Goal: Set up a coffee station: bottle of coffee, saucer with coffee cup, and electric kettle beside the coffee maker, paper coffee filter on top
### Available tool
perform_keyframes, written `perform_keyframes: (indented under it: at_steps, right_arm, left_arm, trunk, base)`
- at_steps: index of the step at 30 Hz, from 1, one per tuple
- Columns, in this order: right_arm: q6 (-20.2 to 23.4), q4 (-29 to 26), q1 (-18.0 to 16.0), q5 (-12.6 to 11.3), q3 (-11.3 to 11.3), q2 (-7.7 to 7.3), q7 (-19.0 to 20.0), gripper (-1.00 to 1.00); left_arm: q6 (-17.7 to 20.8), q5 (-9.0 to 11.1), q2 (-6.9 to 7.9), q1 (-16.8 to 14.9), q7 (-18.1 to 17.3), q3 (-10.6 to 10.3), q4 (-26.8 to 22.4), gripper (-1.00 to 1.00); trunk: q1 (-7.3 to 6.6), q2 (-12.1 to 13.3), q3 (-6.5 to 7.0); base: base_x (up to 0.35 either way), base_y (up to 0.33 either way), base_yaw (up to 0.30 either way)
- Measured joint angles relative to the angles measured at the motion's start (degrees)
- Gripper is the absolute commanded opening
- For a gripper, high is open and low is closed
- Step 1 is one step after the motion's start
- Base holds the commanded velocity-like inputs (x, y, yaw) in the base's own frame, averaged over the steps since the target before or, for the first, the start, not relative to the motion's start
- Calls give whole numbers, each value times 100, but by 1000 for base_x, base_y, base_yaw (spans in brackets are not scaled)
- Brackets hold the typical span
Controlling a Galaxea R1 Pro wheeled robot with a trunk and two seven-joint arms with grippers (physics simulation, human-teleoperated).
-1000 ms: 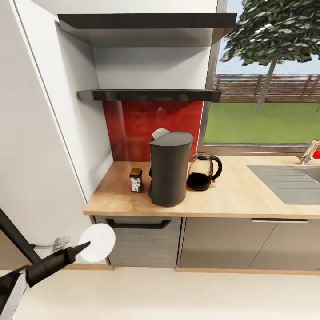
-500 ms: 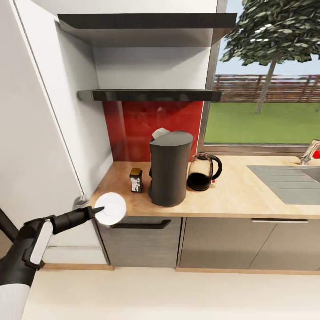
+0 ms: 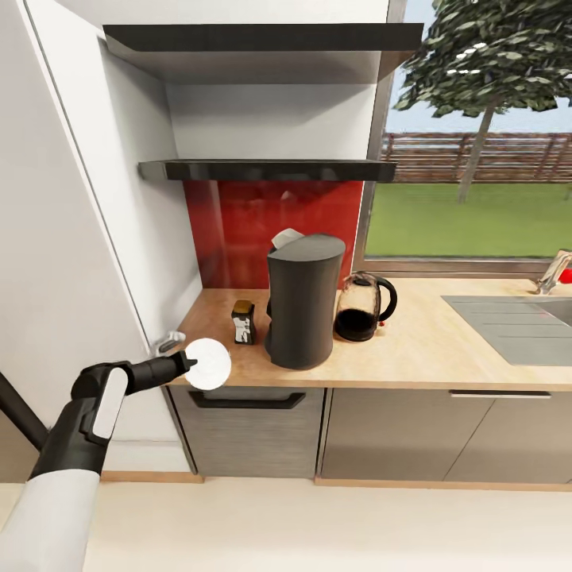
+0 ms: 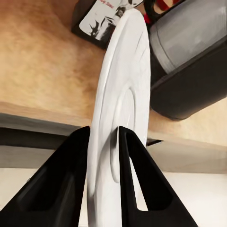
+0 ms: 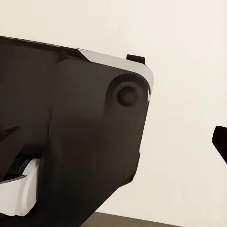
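**Saucer held on edge at the counter's front corner**

The left gripper (image 3: 187, 367) is clamped on the white saucer (image 3: 208, 364), its 2 black fingers (image 4: 71, 179) pinching the rim from either side. The saucer stands on edge rather than flat, and in the head view it sits over the front left edge of the wooden counter (image 3: 413, 349), just above the dark drawer handle (image 3: 246, 400).

On the counter behind it stands the small bottle of coffee (image 3: 244, 322), dark with a brown cap, just beside the tall black coffee maker (image 3: 303, 302). A pale folded filter (image 3: 286, 237) shows at the top rear of the coffee maker. The glass kettle (image 3: 361, 307) with a black handle stands close on the coffee maker's other side. From the left wrist view the saucer (image 4: 120, 118) lines up between the bottle's label (image 4: 101, 19) and the coffee maker's base (image 4: 194, 61).

2 dark shelves (image 3: 266, 168) hang above a red wall panel (image 3: 238, 230). A steel sink (image 3: 516, 322) lies well apart, below the window (image 3: 477, 135).

The right wrist view shows dark robot casing against a pale wall; whether the right gripper is closed or apart cannot be told
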Motion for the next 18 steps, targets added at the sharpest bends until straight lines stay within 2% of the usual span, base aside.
perform_keyframes:
  at_steps: [10,18]
  right_arm:
    - [-5,-18,1,-15,-12,101,-12,100]
    - [2,-20,1,-17,-14,109,-12,100]
  left_arm:
    - [261,58,13,147,104,84,29,-100]
    - [268,63,12,166,111,139,241,-100]
  trunk:
    - [0,0,0]
    - [0,0,0]
  base:
    - [0,0,0]
    - [0,0,0]
